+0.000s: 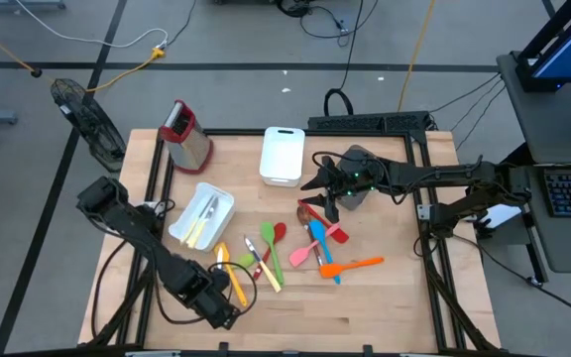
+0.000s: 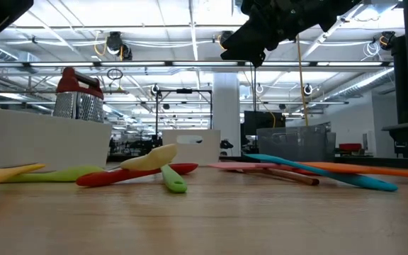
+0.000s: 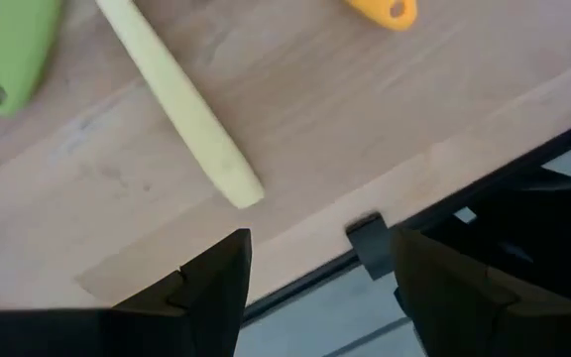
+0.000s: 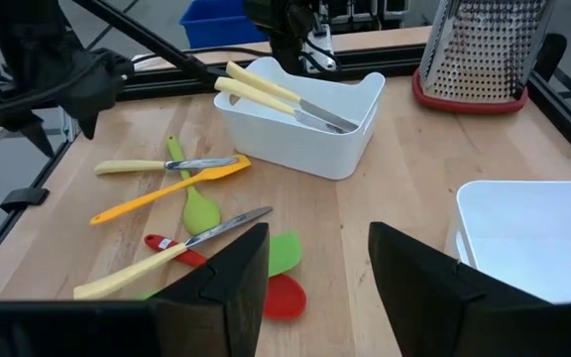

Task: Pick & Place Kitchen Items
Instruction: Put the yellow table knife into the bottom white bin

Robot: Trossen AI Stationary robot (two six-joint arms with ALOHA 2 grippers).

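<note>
Several small kitchen items lie flat on the wooden table's middle: an orange spatula (image 1: 353, 265), a blue spoon (image 1: 317, 242), a green spatula (image 1: 269, 245), a red spoon (image 4: 278, 295) and pale-yellow-handled cutlery (image 1: 266, 270). More pale-handled cutlery (image 4: 271, 96) lies in a white bin (image 1: 202, 216). My left gripper (image 3: 320, 268) hangs open over the table's near edge, just short of a pale-yellow handle end (image 3: 234, 182). My right gripper (image 4: 315, 258) hovers open above the items' far right side (image 1: 317, 198), with nothing between its fingers.
A steel box grater with a red top (image 1: 186, 134) stands at the far left. A second white bin (image 1: 282, 155) sits at the far middle. A black frame rail (image 3: 370, 246) runs along the table's near edge. Bare wood lies at the near right (image 1: 365, 317).
</note>
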